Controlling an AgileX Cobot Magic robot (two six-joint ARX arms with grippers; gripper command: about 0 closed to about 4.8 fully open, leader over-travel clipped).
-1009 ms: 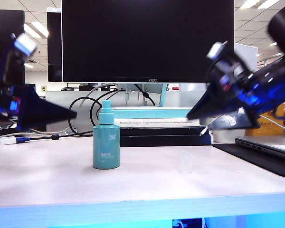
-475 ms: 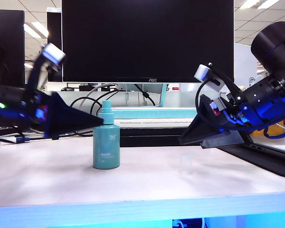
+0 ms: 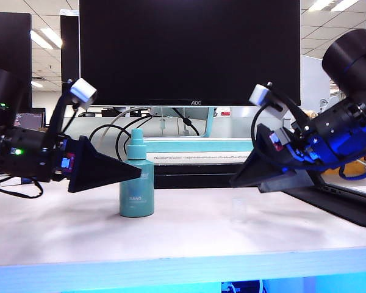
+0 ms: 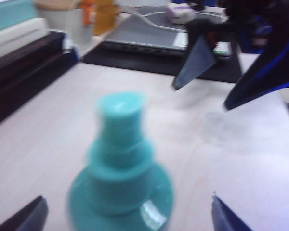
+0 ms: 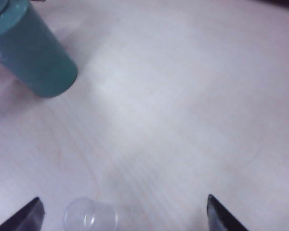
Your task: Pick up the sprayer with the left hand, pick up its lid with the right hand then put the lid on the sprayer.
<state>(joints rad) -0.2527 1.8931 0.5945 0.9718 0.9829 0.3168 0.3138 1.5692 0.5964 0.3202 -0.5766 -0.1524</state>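
Pale bench (image 3: 189, 229) with upright sprayer (image 3: 136, 183) and lid (image 3: 238, 209) well apart: approach step, left tool (image 3: 134, 173) spread at the sprayer, right tool (image 3: 235, 182) spread above the lid; closure on each is required next

The left hand (image 3: 137, 173) is held roughly level on the left of the exterior view, its pointed tip directed toward the middle, fingers (image 4: 26, 217) spread wide. The right hand (image 3: 235, 181) is angled downward from the right (blue glow on its wrist), its 2 fingers (image 5: 220, 215) likewise parted, nothing gripped.
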